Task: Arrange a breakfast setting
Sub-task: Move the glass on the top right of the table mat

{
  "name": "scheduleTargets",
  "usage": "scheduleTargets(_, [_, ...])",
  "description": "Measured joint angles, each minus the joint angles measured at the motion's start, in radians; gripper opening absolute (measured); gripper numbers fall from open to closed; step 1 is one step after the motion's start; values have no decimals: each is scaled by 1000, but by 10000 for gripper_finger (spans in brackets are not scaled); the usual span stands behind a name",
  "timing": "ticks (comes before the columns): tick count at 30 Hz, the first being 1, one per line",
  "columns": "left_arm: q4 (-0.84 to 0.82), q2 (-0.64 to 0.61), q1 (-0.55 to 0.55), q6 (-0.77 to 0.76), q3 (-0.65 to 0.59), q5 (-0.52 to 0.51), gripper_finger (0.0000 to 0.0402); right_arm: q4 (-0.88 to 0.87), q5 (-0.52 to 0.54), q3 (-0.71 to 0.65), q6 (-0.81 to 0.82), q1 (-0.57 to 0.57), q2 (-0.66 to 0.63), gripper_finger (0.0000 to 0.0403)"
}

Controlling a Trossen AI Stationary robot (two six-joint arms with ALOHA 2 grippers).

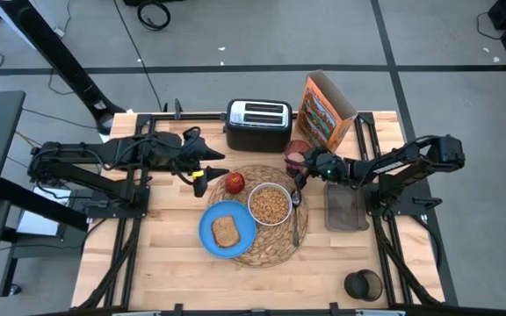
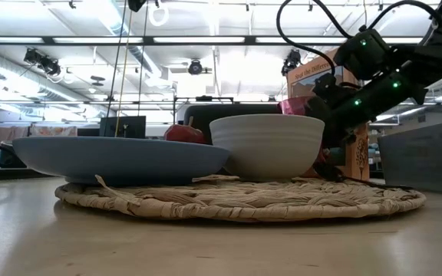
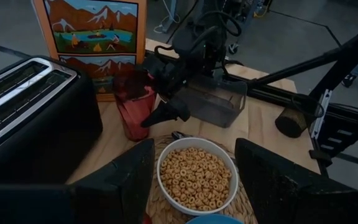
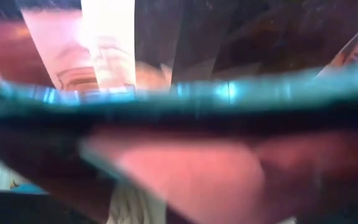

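1. This is a robotics lab or workshop, not a home kitchen.
2. The wooden table [image 1: 183, 263] stands on a grey concrete floor [image 1: 429, 35] marked with dark lines, cables trailing across it.
3. The low view shows an open industrial ceiling with strip lights [image 2: 67, 27] and hanging equipment.
4. Metal frames [image 1: 393, 254] mount the arms.

Right wrist view is all blur, pink cup [image 4: 185, 174] fills it. Low view: plate [image 2: 267, 146] hides most of apple [image 2: 184, 133]; toast and spoon not visible there.
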Motion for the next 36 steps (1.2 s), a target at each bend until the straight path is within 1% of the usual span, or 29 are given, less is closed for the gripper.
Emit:
scheduleTargets(2, [0,0,0,0,0,0,229,-1,0,0,1,0,1,392])
scheduleTargets(6, [-1,0,0,0,0,0,229,-6,-4,0,-2,0,0,386])
scheduleTargets(10, [-2,0,0,0,0,0,229,-7,-19,0,-3,-1,0,396])
scheduleTargets(16, [-5,0,0,0,0,0,229,-23,-30,-2,-28,0,-22,390])
scheduleTargets(22, [-9,0,0,1,0,0,229,-9,-26,-2,-5,-18,-13,384])
scheduleTargets(26, [-18,0,0,3,0,0,229,67,-22,-3,-32,-19,29,375])
scheduleTargets(31, [-19,0,0,7,0,0,229,175,29,-3,-44,-21,105,393])
scheduleTargets(36, [-25,0,0,19,0,0,229,282,42,-3,-55,-21,173,388])
